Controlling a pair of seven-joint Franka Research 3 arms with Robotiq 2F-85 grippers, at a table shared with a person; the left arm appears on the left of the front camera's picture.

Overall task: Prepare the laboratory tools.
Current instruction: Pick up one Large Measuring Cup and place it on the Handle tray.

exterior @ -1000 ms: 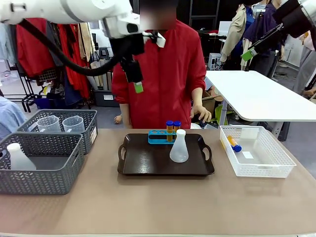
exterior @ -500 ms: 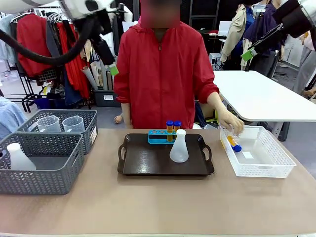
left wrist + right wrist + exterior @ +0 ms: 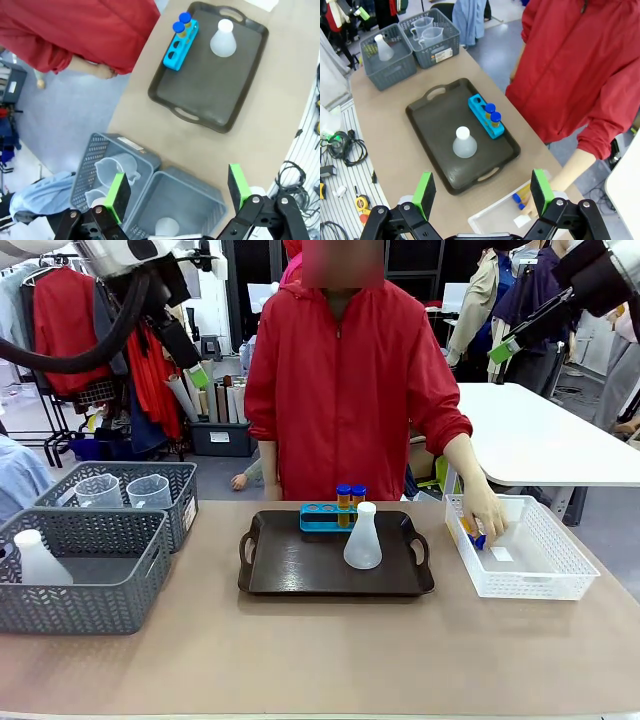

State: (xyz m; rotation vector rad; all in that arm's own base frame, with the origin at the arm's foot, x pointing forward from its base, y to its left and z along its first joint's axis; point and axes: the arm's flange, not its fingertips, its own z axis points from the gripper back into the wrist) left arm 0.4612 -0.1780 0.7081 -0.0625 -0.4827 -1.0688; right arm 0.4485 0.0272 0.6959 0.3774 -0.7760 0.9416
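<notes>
Tubes (image 3: 350, 496): two racked on tray (image 3: 290, 570), tan table (image 3: 300, 660); two flasks (image 3: 362, 538), two jugs (image 3: 100, 490); hung clothes (image 3: 60, 330) behind; left gripper (image 3: 178, 186), right gripper (image 3: 483, 186) agape, empty.

Person's hand (image 3: 487, 515) inside white basket (image 3: 530, 587)

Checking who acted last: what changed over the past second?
The left end effector, open and empty, swung from above the tray away to the robot's left. The person's hand moved into the white basket, at the orange tube there. The right end effector, tray and flask are unchanged.
</notes>
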